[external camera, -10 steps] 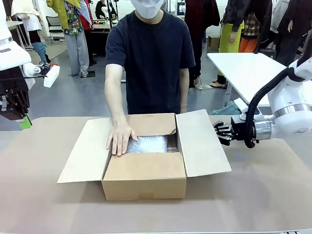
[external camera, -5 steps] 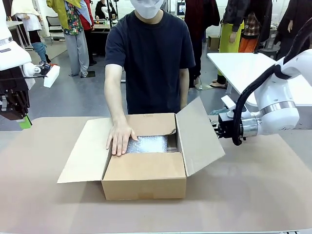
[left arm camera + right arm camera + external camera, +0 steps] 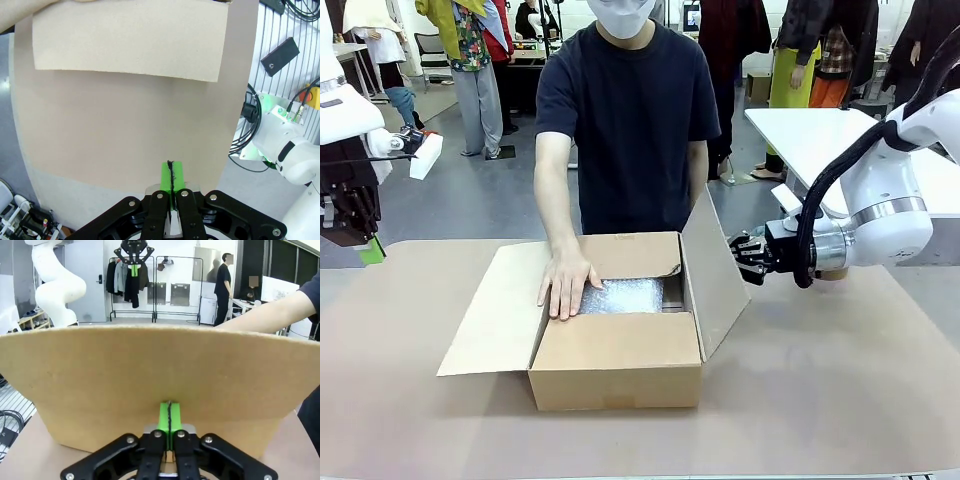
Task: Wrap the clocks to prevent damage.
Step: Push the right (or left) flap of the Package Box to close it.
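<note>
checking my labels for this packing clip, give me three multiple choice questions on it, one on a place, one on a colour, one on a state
1. Where does the person's hand rest?
A) on the bubble wrap at the left inner edge of the box
B) on the bare table
C) on the right arm

2. What colour are the pads of the left gripper?
A) red
B) green
C) blue

3. How does the right flap stand?
A) flat on the table
B) folded shut over the box
C) tilted up, with the right gripper against it

Answers:
1 A, the fingers lie on the wrap inside the open box.
2 B, green shows in the left wrist view.
3 C, the shut jaws meet the flap's outer side.
</note>
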Available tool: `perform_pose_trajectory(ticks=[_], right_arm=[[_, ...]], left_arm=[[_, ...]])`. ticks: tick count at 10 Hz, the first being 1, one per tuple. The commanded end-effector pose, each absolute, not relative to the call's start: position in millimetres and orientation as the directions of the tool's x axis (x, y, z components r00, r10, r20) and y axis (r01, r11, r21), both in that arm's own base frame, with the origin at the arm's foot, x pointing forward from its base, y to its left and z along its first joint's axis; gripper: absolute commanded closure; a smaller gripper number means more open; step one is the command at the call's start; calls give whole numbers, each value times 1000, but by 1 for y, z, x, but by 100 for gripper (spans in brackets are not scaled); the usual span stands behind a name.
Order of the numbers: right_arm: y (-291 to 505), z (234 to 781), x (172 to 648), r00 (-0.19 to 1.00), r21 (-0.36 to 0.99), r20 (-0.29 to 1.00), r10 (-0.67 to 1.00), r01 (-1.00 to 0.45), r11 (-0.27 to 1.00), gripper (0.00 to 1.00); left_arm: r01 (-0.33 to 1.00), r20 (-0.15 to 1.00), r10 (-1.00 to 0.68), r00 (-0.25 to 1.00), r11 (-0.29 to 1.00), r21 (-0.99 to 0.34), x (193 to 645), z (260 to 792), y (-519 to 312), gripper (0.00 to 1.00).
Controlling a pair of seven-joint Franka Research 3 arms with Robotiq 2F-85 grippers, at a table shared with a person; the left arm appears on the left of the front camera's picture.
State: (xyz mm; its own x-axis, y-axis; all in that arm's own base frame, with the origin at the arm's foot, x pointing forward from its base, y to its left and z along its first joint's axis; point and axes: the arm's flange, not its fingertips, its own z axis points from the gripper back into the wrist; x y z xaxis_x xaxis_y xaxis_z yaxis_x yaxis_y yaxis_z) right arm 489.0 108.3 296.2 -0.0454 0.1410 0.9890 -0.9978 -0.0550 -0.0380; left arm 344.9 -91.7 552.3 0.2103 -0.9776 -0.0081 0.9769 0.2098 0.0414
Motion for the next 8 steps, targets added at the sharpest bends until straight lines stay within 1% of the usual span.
perform_pose_trajectory(ticks=[1, 8], right_arm=[[121, 288, 488, -49, -44, 991, 122, -998, -49, 99], [152, 276, 500, -34, -22, 987, 157, -996, -82, 99]], left_arm=[[976, -1, -977, 214, 214, 38, 345, 552, -92, 99], [976, -1, -977, 214, 214, 38, 345, 552, -92, 99]])
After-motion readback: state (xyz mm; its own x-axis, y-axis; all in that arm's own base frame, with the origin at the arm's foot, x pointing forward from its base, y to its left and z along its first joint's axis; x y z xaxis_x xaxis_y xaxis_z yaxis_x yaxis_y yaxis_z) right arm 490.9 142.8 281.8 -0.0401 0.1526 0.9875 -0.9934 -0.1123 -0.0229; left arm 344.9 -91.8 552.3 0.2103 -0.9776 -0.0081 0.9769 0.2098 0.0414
